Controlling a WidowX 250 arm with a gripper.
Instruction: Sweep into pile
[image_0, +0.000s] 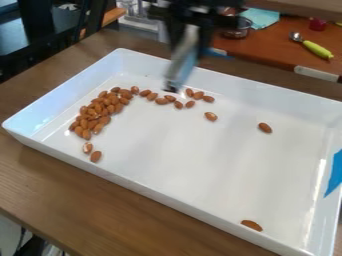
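We see the blurred gripper (175, 82) over the far part of the white tray (160, 196), but cannot tell whether it's open or closed. Almonds (169, 98) lie near its tip, the dense cluster left of it in view, a few strays well right.

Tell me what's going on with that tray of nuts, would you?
A black robot arm hangs over the far side of a white tray, apparently sweeping almonds into a pile. Most sit in a cluster at the left end, with a loose trail beside it. One stray almond lies toward the right, and another by the near wall.
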